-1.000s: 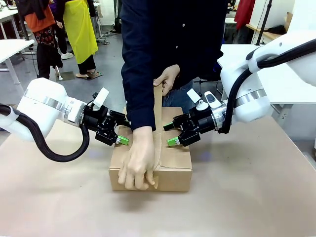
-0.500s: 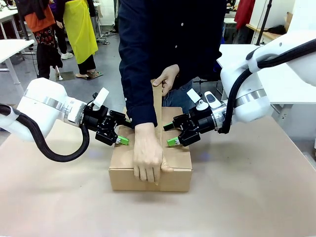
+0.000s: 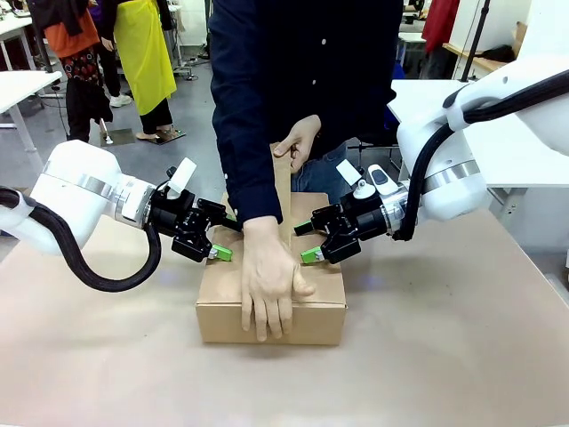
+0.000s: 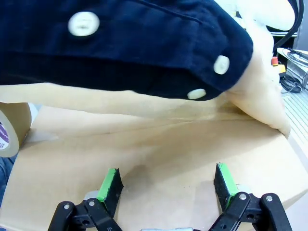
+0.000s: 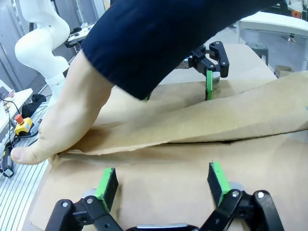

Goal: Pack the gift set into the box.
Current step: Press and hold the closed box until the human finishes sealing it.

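Observation:
The box (image 3: 316, 313) sits mid-table with its top flaps folded down; the gift set is hidden. A person's hand (image 3: 269, 283) presses flat on the top at the front edge. The other hand (image 3: 300, 142) holds up a brown tape strip (image 3: 283, 191) that runs down to the seam. My left gripper (image 3: 219, 235) is open over the box's left top edge, and its fingers (image 4: 110, 185) are above the cardboard (image 4: 159, 154). My right gripper (image 3: 308, 242) is open over the right top edge, its fingers (image 5: 215, 180) above the cardboard (image 5: 163, 185).
A tape roll (image 4: 9, 130) shows at the left wrist view's edge. The person's dark sleeve (image 3: 240, 124) hangs between my two grippers. White tables (image 3: 520, 142) stand beyond the right arm. Brown tabletop (image 3: 427, 356) lies open in front of the box.
The person's near hand slid right along the box's front edge and now lies flat over the seam. Neither gripper has moved.

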Available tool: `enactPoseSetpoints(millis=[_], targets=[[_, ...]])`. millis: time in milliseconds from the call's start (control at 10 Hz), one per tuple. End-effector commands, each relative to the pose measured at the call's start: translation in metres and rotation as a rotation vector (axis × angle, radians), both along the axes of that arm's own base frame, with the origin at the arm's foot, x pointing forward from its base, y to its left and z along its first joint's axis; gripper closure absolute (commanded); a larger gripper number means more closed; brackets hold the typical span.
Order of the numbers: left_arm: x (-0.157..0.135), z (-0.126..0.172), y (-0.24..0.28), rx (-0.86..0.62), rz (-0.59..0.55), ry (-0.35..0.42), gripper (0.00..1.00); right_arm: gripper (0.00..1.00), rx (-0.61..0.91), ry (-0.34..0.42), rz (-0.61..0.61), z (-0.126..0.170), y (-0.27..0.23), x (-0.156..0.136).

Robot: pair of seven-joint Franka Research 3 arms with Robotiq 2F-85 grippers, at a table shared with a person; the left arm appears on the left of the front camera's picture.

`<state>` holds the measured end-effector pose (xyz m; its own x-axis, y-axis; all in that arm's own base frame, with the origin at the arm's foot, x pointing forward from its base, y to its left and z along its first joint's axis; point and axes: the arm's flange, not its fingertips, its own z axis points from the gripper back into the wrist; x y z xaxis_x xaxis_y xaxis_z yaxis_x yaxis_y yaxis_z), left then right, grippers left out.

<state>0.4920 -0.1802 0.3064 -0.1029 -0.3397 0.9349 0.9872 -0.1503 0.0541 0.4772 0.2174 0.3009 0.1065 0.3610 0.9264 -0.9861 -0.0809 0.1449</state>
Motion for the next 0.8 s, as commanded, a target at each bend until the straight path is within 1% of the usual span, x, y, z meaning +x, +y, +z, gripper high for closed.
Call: enactPoseSetpoints(millis=[0,700], targets=[[-0.0007,-0.0019,-0.0003,0.001,0.0,-0.005,0.0,0.0,-0.002,0.008,-0.006,-0.0038,-0.0005,-0.0009],[-0.0007,-0.0019,-0.0003,0.001,0.0,-0.005,0.0,0.0,-0.002,0.008,-0.006,-0.0038,-0.0005,-0.0009]])
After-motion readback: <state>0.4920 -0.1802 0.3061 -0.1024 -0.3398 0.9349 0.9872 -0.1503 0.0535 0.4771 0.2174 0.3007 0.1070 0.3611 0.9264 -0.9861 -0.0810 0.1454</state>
